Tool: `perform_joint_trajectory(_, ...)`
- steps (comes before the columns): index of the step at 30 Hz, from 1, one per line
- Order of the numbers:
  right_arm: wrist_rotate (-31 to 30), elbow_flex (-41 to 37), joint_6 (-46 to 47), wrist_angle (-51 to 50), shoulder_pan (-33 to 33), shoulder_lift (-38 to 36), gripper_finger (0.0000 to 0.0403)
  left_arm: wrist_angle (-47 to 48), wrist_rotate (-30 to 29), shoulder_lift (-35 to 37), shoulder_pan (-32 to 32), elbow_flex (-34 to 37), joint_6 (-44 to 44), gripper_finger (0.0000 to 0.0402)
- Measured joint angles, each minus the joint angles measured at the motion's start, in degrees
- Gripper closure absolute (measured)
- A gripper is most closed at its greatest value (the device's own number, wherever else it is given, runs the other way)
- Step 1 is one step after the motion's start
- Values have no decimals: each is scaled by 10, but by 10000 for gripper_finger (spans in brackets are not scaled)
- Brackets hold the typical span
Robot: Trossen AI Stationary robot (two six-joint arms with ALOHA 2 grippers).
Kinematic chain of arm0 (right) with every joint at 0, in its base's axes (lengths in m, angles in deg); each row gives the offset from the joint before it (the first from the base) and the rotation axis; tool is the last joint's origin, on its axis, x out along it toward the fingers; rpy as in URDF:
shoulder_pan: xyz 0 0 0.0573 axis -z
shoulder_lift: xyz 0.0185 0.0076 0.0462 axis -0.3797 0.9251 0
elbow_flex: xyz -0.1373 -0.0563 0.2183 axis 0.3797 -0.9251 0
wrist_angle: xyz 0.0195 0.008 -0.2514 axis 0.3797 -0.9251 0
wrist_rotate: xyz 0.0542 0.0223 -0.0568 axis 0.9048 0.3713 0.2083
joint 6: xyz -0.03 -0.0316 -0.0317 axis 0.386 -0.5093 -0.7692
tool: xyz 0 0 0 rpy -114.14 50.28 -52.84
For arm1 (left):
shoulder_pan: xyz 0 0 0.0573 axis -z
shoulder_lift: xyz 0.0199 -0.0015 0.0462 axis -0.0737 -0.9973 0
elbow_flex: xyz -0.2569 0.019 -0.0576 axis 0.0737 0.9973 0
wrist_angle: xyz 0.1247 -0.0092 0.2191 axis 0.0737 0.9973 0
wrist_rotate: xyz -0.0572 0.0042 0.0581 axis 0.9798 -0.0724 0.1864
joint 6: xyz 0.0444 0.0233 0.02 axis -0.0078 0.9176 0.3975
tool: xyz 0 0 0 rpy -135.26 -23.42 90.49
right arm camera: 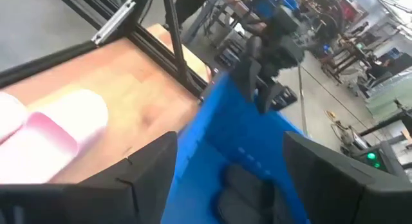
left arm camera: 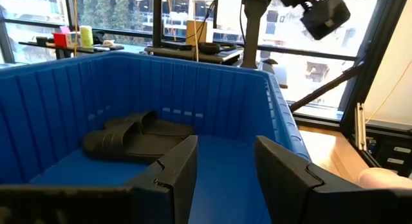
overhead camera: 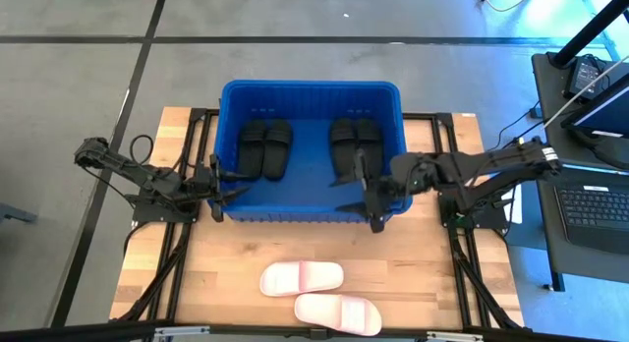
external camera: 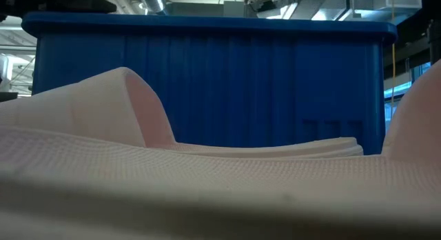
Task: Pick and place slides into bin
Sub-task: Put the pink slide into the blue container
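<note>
- Blue plastic bin [overhead camera: 311, 94] sat at the far middle of the wooden tabletop [overhead camera: 423, 273], its ribbed walls filling the low view behind the sandals.
- Four black slides lay inside on the bin floor: one pair [overhead camera: 264, 147] toward the left side, the other pair [overhead camera: 355, 143] toward the right, each pair side by side and touching.
- Two pale pink slides were outside the bin, on the tabletop near its front edge: one [overhead camera: 302, 278] nearer the bin, the other [overhead camera: 338, 313] just beside it and closer to the edge. They appeared to touch or nearly so.
- Left claw [overhead camera: 228, 185] hovered at the bin's front left corner, at the rim, fingers [left arm camera: 177, 169] parted and holding nothing. Its wrist view looked into the bin at the right black pair.
- Right claw [overhead camera: 368, 197] hung over the bin's front wall on the right side, fingers [right arm camera: 151, 169] spread wide, empty. The blue rim and a pink slide [right arm camera: 55, 130] showed between and beside them in its wrist view.
</note>
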State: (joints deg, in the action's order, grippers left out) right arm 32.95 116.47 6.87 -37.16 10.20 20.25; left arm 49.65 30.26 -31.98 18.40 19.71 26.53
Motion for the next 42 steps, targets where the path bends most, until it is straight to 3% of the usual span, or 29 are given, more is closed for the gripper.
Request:
perform_joint_trajectory(10,3,82,0,-24,-51,105,124,-1,13,0,0,0,-4,254)
perform_joint_trajectory(20,33,141,0,-26,-51,177,124,-1,13,0,0,0,-4,254)
perform_joint_trajectory(30,73,144,0,-31,-61,226,124,-1,13,0,0,0,-3,254)
perform_joint_trajectory(42,74,144,-2,-29,-113,329,124,-1,13,0,0,0,-3,254)
